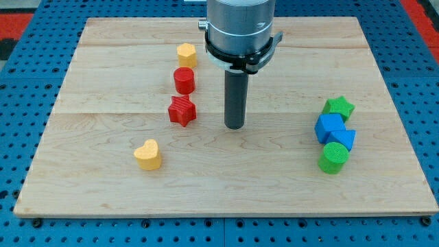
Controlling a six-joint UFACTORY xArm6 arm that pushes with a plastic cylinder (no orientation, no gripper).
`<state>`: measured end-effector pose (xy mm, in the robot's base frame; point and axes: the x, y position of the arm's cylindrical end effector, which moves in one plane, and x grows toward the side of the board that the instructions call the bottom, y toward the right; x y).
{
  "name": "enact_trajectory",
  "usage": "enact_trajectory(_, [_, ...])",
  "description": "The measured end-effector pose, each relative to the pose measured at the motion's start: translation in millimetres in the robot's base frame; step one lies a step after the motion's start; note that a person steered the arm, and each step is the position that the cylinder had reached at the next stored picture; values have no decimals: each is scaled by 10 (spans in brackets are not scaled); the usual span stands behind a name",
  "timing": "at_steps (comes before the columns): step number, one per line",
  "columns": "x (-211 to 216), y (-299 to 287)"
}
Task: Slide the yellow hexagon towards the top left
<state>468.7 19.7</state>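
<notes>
The yellow hexagon (186, 54) sits on the wooden board (103, 82) near the view's top, left of centre. Just below it stands a red cylinder (184, 80), and below that a red star (182, 110). My tip (235, 126) rests on the board near the middle, right of the red star and well below and right of the yellow hexagon. It touches no block. A yellow heart (148, 154) lies toward the view's bottom left.
At the view's right is a tight cluster: a green star (339, 107), a blue cube (330, 127), a second blue block (344, 139) and a green cylinder (334, 157). A blue pegboard (27, 75) surrounds the board.
</notes>
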Motion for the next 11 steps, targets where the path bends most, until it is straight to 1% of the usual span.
enact_trajectory(1, [0, 0])
enact_trajectory(3, [146, 143])
enact_trajectory(4, [240, 272])
enact_trajectory(5, [174, 472])
enact_trajectory(6, [-568, 439])
enact_trajectory(7, [-1453, 196])
enact_trajectory(8, [-1564, -468])
enact_trajectory(9, [-1682, -1632])
enact_trajectory(10, [-1712, -1339])
enact_trajectory(11, [-1822, 149])
